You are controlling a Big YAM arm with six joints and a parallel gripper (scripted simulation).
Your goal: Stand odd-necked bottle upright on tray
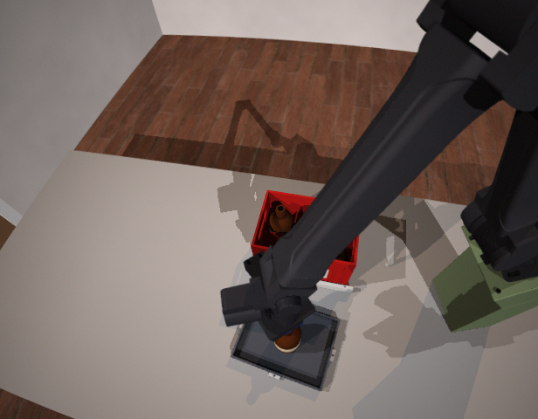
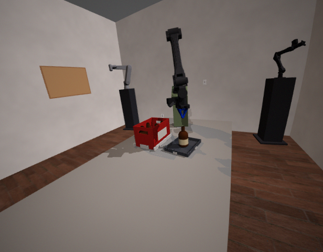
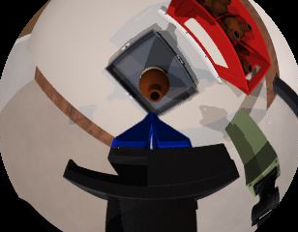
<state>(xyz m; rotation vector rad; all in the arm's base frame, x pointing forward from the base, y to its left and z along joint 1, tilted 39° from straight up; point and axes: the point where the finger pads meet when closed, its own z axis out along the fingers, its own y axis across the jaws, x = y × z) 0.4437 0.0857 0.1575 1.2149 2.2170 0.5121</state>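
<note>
A brown bottle (image 2: 183, 137) with a cream label stands upright on the dark tray (image 2: 182, 148). It also shows in the top view (image 1: 287, 340) and from above in the wrist view (image 3: 153, 84). My gripper (image 2: 182, 117) hangs above the bottle's top, clear of it, its blue fingers shut together on nothing; the fingers also show in the wrist view (image 3: 151, 135). The red crate (image 2: 151, 132) stands left of the tray with brown bottles inside (image 3: 229, 23). In the top view the arm hides most of the crate, and one bottle (image 1: 279, 217) shows there.
The green arm base (image 1: 488, 279) stands on the table behind the crate and tray. Two other arms on black pedestals (image 2: 275, 108) (image 2: 128, 107) stand on the floor, away from the table.
</note>
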